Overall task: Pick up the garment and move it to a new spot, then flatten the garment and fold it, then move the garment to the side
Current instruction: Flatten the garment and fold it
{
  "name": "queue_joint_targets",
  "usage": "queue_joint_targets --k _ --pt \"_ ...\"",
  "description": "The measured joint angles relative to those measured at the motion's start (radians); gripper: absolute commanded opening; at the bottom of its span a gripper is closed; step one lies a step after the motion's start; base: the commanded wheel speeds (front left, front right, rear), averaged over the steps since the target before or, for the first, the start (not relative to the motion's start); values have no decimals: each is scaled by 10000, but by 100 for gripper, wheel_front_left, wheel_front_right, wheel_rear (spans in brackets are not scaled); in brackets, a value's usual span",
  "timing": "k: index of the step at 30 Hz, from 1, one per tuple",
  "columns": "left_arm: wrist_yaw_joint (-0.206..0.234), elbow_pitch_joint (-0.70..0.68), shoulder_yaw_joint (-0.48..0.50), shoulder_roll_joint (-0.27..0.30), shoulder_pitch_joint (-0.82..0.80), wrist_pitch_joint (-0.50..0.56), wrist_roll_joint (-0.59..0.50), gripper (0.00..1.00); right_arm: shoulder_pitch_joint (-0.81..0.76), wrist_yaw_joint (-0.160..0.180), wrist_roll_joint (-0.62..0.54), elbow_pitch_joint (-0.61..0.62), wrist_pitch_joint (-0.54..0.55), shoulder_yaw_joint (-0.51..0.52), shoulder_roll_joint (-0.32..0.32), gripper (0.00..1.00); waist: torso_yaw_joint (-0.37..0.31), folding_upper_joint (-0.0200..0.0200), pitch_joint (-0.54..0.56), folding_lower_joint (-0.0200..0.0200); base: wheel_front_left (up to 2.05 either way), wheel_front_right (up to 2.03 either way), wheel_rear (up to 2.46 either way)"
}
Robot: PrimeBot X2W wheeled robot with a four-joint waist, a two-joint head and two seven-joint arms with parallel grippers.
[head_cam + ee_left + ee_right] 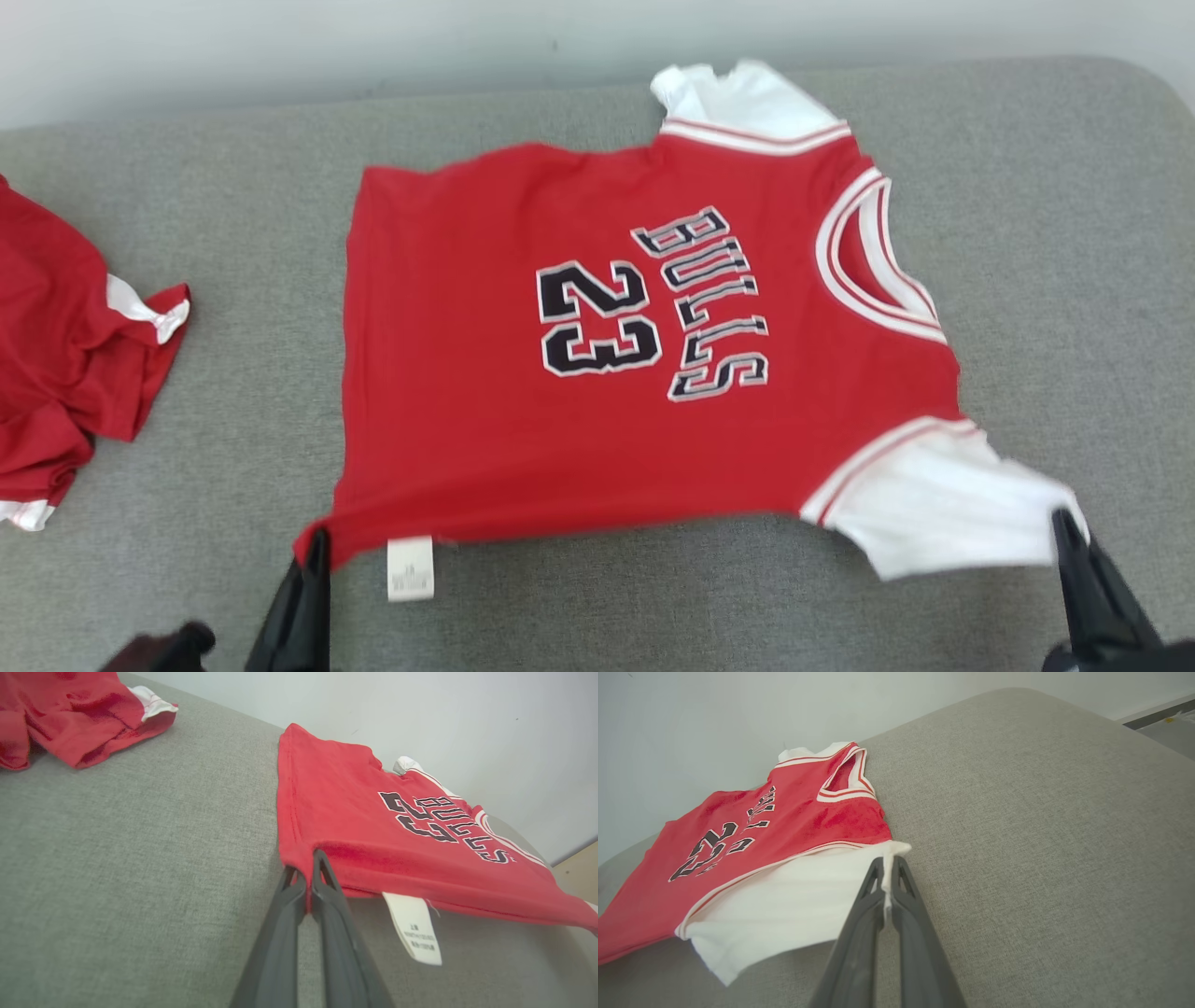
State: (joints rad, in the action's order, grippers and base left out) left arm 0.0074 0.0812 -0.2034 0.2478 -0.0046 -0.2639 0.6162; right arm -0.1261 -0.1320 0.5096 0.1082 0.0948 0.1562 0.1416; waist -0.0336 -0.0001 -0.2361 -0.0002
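Your left gripper (316, 551) is clamped on the near hem corner of the red, white-sleeved Bulls 23 jersey (485, 373), and your right gripper (1064, 527) is pinching its near sleeve edge. The jersey's spread print-up across the middle of the grey fabric cushion (1074, 233), with a crumpled red garment (65, 345) off left.

Left hand (306, 868) and right hand (888, 861): long, dark-grey, tapered fingers (280, 942).

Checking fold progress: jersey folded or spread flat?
Spread, not folded: the jersey lies open face-up, number and both white sleeves showing; left gripper pinches its hem corner, right gripper its near sleeve.
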Motion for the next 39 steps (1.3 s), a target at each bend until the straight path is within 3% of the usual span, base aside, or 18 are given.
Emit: queue_joint_targets --k 9,16,26,38,39 --pt "-531 217 464 -698 1025 0 -690 0 -1849 0 -295 485 769 -58 -500 0 311 1 300 1 0 0 0" --pt "-798 305 476 -903 1011 0 -1254 0 -1575 0 -242 541 825 -61 -662 0 430 1 387 1 0 0 0" --pt "-1032 688 244 -765 -183 58 -1670 0 789 0 65 -378 1137 -368 52 0 390 2 208 2 0 0 0" --pt "-1210 1862 -96 -548 -2303 199 -1783 0 4185 0 10 -3294 1016 -941 556 0 506 3 -403 3 0 0 0" --pt "-1210 2002 -86 -516 -2411 171 -1799 0 4392 0 12 -3551 836 -974 560 15 501 3 -431 4 0 0 0"
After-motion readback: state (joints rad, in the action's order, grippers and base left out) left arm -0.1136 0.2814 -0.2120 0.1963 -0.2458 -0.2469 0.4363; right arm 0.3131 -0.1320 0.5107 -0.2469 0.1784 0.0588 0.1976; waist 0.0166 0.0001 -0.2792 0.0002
